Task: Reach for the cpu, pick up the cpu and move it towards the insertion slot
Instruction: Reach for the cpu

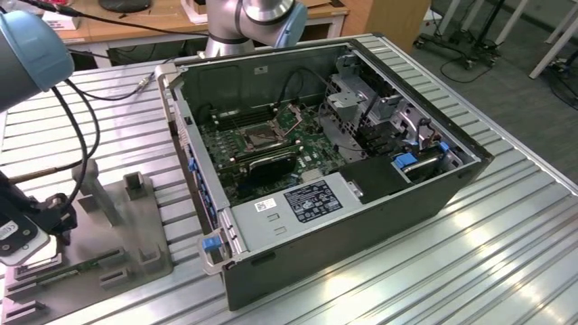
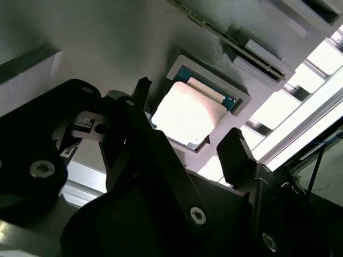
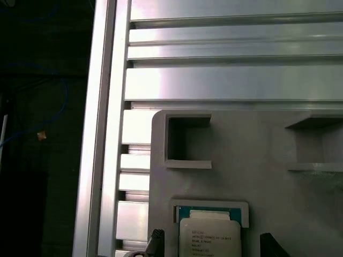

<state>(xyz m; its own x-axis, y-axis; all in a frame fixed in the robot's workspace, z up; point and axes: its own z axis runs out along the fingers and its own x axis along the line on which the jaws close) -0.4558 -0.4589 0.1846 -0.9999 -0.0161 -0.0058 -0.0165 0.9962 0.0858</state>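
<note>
The cpu [image 2: 187, 115], a flat square chip with a silvery top, lies in a shallow recess of the grey tray [image 2: 107, 48]. My gripper [image 2: 187, 113] is open just above it, one dark finger [image 2: 140, 91] on each side of the chip, and nothing is held. In the first wrist view the cpu [image 3: 209, 235] sits between the two fingertips [image 3: 156, 236] of the gripper [image 3: 211, 240]. In the exterior view the gripper [image 1: 32, 233] hangs over the tray [image 1: 135, 230] at the view's lower left. The insertion slot [image 1: 261, 139] lies on the green board inside the open computer case.
The open computer case [image 1: 361, 196] stands on the ribbed aluminium table [image 1: 451, 271], to the exterior view's right of the tray. A long green circuit strip [image 2: 230, 40] lies on the tray near the cpu. Tray posts [image 1: 134, 183] stand upright. Cables [image 1: 77, 128] hang from the arm.
</note>
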